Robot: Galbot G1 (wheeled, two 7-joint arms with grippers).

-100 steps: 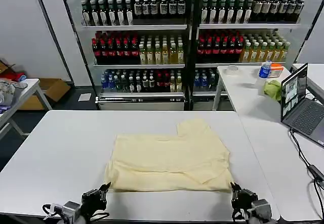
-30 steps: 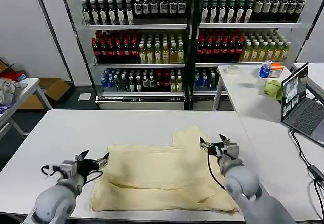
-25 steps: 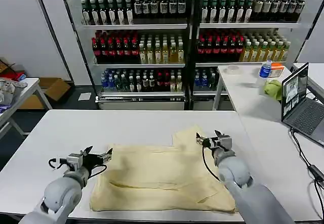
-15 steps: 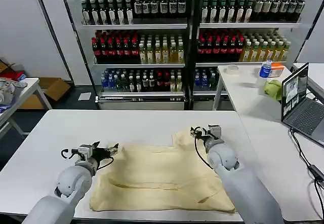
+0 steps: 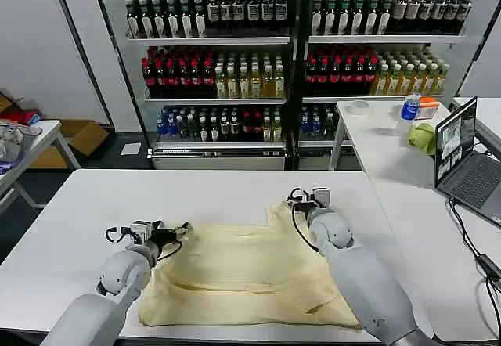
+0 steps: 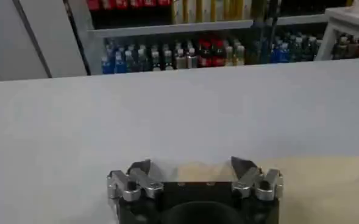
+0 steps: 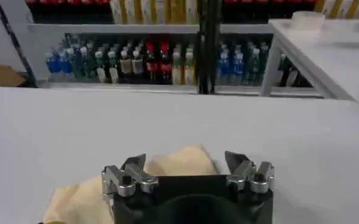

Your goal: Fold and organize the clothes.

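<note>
The clothes are one pale cream-yellow T-shirt [image 5: 243,272], lying partly folded on the white table [image 5: 94,197]. My left gripper [image 5: 177,231] is open and low at the shirt's far left corner. In the left wrist view the left gripper [image 6: 191,167] straddles the cloth's edge [image 6: 325,185]. At the far right corner, where a sleeve sticks out, my right gripper [image 5: 301,198] is open. In the right wrist view the right gripper [image 7: 184,159] has the sleeve tip [image 7: 75,199] between its spread fingers.
Drink shelves [image 5: 290,56] stand behind the table. A second white table [image 5: 383,138] at the right carries a laptop [image 5: 462,158], a green cloth [image 5: 423,137] and a blue bottle [image 5: 409,107]. Another table [image 5: 27,146] and a cardboard box [image 5: 78,138] are at the left.
Both arms have reached from the table's near edge over the shirt to its far corners. The shirt's near edge has shifted slightly toward me.
</note>
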